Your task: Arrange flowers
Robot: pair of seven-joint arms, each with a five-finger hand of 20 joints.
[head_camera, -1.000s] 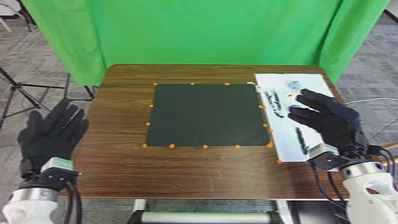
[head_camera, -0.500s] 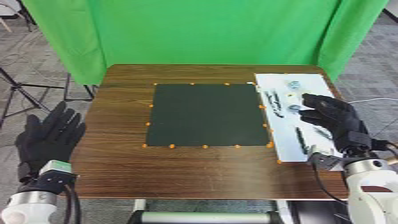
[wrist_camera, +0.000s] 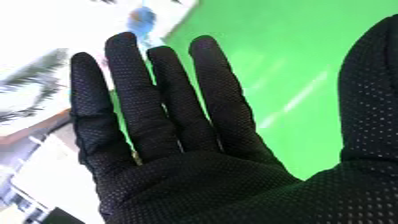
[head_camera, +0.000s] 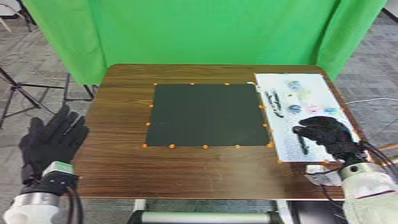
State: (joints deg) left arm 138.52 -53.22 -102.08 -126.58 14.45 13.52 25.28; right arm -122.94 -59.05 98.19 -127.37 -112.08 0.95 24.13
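Flowers (head_camera: 313, 108), pink, blue and pale yellow, on white sheet (head_camera: 282, 135) at right side of brown worktop (head_camera: 178, 175), dark mat (head_camera: 207, 115) beside sheet. Right robot hand (head_camera: 327, 134) at sheet's near part, fingers extended, thumb well apart. Left robot hand (head_camera: 53, 142) by worktop's left edge, fingers straight.
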